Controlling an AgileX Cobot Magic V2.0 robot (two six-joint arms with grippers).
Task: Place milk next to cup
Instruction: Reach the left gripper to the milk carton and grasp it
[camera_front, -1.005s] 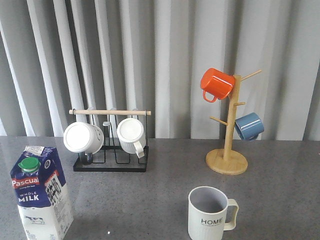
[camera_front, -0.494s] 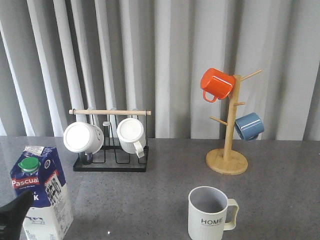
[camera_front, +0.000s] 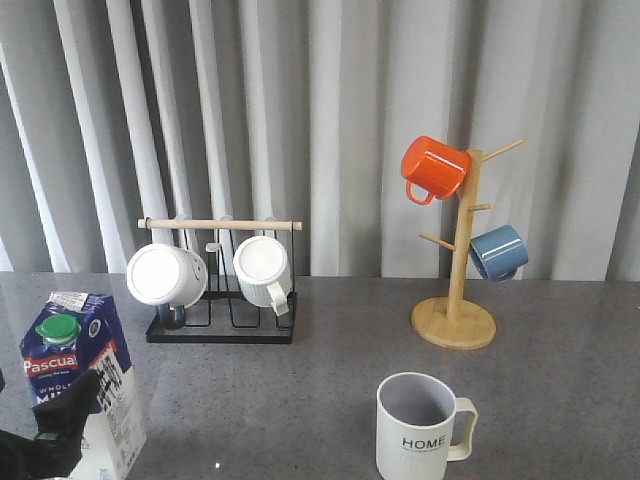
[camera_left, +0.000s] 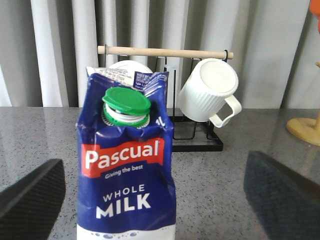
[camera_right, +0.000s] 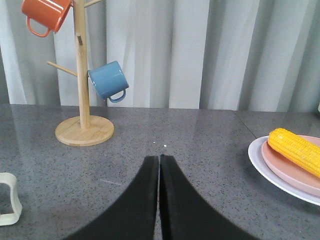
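My left pincer (camera_left: 155, 200) is spread wide, one finger (camera_left: 31, 192) on each side of the milk (camera_left: 127, 165), not touching it that I can see. In the front view the left pincer (camera_front: 45, 435) shows as a dark shape at the near left corner, overlapping the milk (camera_front: 85, 375) low down. Milk stands upright on the worktop (camera_front: 330, 360) at near left, green cap toward me. My right pincer (camera_right: 159, 200) has its fingers pressed together, gripping nothing, well above bare worktop. Cup (camera_front: 420, 425) sits near centre-right, handle to the right, well apart from the milk. Behind the milk, a black rack (camera_front: 222, 320) with a wooden bar carries two white mugs (camera_front: 165, 275). Far right, a wooden mug tree (camera_front: 455, 300) carries an orange mug (camera_front: 433, 168) and a blue mug (camera_front: 497, 252). Right wrist view also shows a plate (camera_right: 280, 172) with corn (camera_right: 295, 150) on it.
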